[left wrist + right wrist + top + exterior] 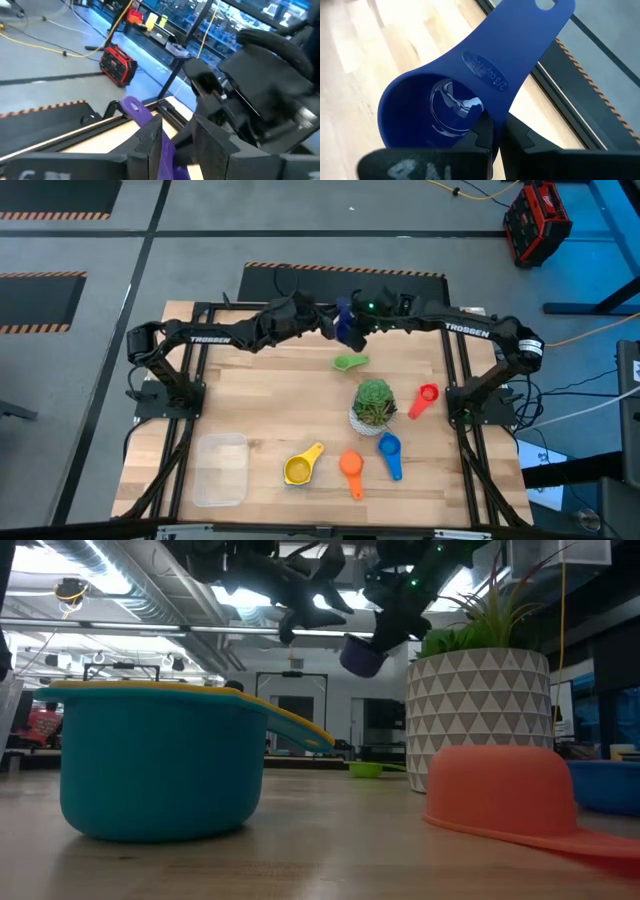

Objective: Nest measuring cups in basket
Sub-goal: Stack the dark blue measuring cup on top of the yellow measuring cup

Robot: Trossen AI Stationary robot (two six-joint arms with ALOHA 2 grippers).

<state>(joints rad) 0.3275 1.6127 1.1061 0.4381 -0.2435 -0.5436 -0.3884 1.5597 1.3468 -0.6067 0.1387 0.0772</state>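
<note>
Sitting at the near left of the potted plant (374, 406), the basket (221, 469) is lying flat on the wooden table (270, 395) with nothing showing inside its clear walls; none of the measuring cups is resting in it. Both arms are meeting in the air beyond the plant, over the table's far edge; the right gripper (492, 134) is pinching the rim of the dark blue cup (465, 95) with its fingers nearly closed, one finger inside the bowl and one outside; the cup's flat handle, marked 2/3 cup, is pointing away from that wrist. The left gripper (175, 142) is holding its two fingers part open just short of a purple-blue handle (142, 112), the handle's holed end sticking out past the fingertips; the fingers are not gripping it yet. In the low view the dark cup (362, 655) is hanging clear of the table, above and just left of the plant's patterned white pot (478, 715). The other cups are lying loose on the wood: the green cup (350, 362) just beyond the plant; the red cup (425, 397) to the plant's right; the blue cup (389, 450) just in front of it; the orange cup (351, 468) in front and slightly left; the yellow cup (300, 466) between the orange one and the basket.
</note>
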